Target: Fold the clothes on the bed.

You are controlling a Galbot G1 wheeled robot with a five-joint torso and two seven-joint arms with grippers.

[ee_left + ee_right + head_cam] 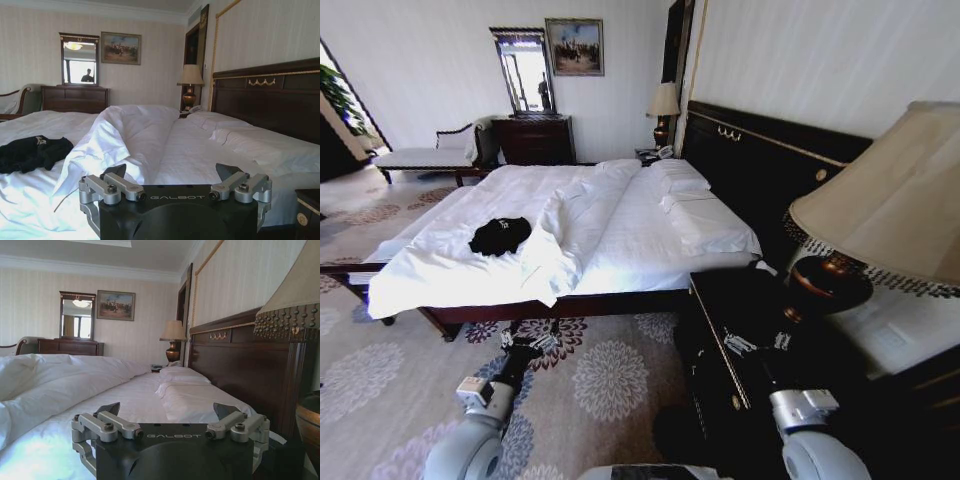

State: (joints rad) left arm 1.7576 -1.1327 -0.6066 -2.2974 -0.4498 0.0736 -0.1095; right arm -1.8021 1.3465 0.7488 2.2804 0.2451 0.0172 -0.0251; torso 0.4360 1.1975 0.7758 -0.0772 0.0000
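Note:
The clothes are a crumpled black T-shirt lying on the near left part of the bed, beside a ridge of bunched white duvet. In the left wrist view the clothes rest on the bed off to one side of the open left gripper. My left gripper hangs low over the carpet just short of the bed's side rail, apart from the shirt. My right gripper is over the dark nightstand, open, with the bed beyond it. Neither holds anything.
A dark nightstand with a large fringed lamp stands close on my right. The tall headboard runs along the right wall. A dresser with mirror and a chaise stand beyond the bed. Patterned carpet lies before me.

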